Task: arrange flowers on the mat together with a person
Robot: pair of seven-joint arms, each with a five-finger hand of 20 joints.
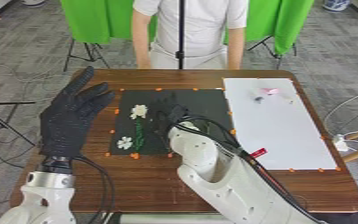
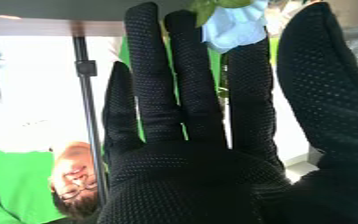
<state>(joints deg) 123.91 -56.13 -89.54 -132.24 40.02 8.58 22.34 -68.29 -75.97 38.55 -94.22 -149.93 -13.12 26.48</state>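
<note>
Right wrist view: I'm holding the right hand [image 1: 177,113] open, a pale blue flower [image 2: 233,27] showing by its straight fingertips.

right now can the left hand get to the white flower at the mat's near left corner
Probably yes: the open left hand is just left of the black mat, raised well above that white flower's height, with nothing seen between them. The right hand is over the mat's middle.

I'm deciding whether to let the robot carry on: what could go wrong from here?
The pale blue flower is at the fingertips of the right hand, whose fingers are straight, so it might slip or land crooked. That hand is also low over the mat, so it may nudge the nearby green stem.
</note>
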